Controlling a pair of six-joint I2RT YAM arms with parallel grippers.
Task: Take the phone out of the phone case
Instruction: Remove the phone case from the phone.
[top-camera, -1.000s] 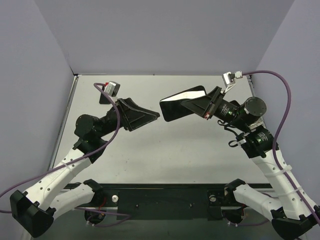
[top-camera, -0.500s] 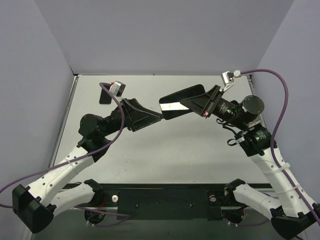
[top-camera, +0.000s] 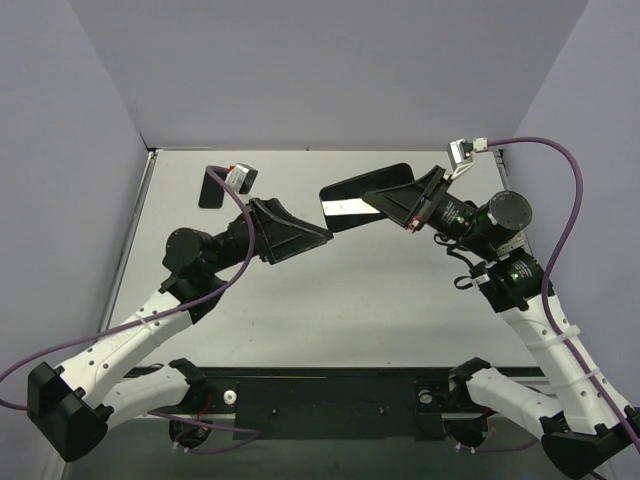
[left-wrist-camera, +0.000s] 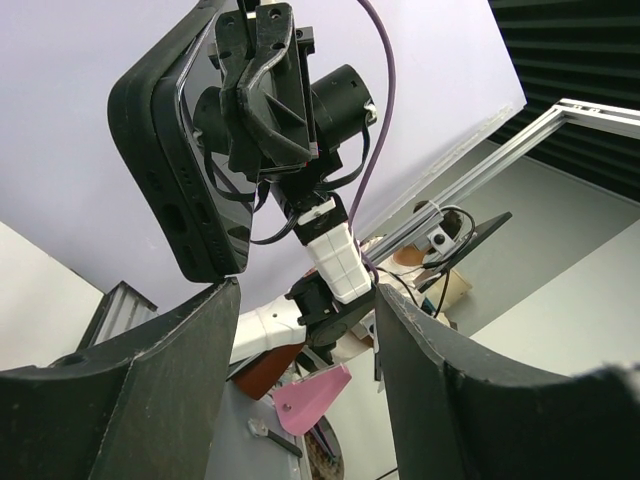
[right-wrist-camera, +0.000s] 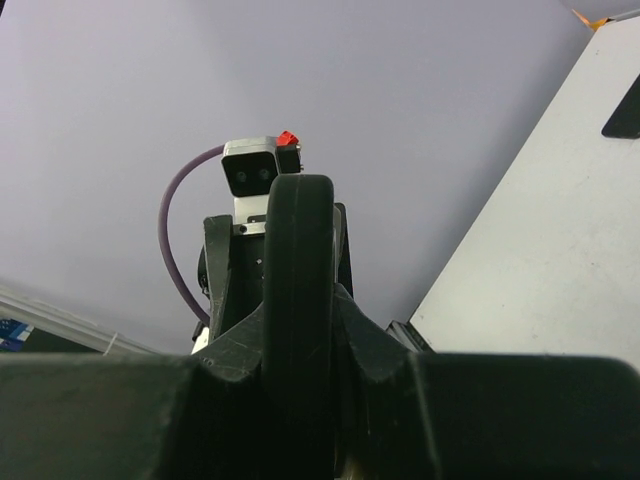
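Phone (top-camera: 347, 211) sits inside its black phone case (top-camera: 368, 190), held in the air above the table (top-camera: 330, 300) toward the far right. Right gripper (top-camera: 392, 207) is clamped on the cased phone at its right end. The right wrist view shows the case (right-wrist-camera: 297, 290) edge-on between the closed fingers. Left gripper (top-camera: 322, 236) is spread wide and holds nothing. Its tips lie just beside the case's lower left end. In the left wrist view, one fingertip (left-wrist-camera: 222, 292) stands directly under the case corner (left-wrist-camera: 165, 130); contact cannot be confirmed. The screen faces up. A flat dark object (top-camera: 208, 190) lies on the table at the far left, partly hidden by the left wrist camera.
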